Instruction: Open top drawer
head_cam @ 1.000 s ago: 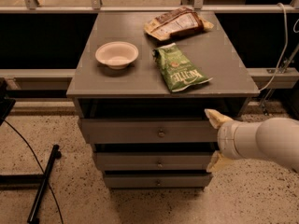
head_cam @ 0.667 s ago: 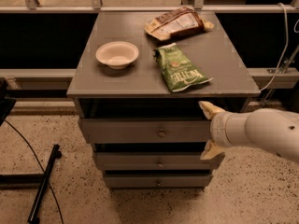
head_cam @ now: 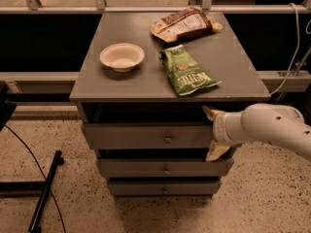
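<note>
**Gripper Spread Across Right End of Top Drawer**

Seen from the front: a cream two-finger gripper (head_cam: 213, 132) on a white arm (head_cam: 272, 127), reaching in from the right against a grey three-drawer cabinet (head_cam: 97, 89). Jaws spread wide, one above the other, bracketing the right end of the top drawer (head_cam: 136, 136). Upper fingertip (head_cam: 210, 112) at the dark gap over the long front panel, lower fingertip (head_cam: 216, 152) at the gap beneath it. Impossible to tell whether touching the wood or just clear of it.

Left of the jaws, at the centre of that panel, a small round metal knob (head_cam: 167, 139), well apart from both fingertips. Below the jaws, the middle drawer (head_cam: 165, 168) and, lower again, the bottom drawer (head_cam: 163, 187), each with its own knob.

Above the jaws, on the cabinet top: nearest, a green Kettle chip bag (head_cam: 187, 74) lying flat near the front-right edge. Farther back, a brown snack bag (head_cam: 184, 24). Up and to the left, a white bowl (head_cam: 121, 57). Far left of the jaws and lower, a black rod (head_cam: 46, 198) on the speckled floor.
</note>
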Robot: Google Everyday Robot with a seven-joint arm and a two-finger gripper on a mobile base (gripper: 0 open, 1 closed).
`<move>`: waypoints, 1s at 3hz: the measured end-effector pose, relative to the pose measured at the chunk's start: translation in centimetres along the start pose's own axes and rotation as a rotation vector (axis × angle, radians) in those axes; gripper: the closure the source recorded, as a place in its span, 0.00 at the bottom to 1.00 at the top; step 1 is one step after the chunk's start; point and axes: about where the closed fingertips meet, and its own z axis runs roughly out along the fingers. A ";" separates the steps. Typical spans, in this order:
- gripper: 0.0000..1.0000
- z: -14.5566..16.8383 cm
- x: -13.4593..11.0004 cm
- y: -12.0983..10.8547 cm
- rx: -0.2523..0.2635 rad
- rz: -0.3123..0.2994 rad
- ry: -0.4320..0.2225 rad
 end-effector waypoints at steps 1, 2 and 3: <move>0.00 1.7 1.0 0.3 -0.050 0.016 0.022; 0.03 1.9 1.0 -0.5 -0.093 0.057 0.031; 0.05 2.2 1.2 -0.9 -0.169 0.118 0.041</move>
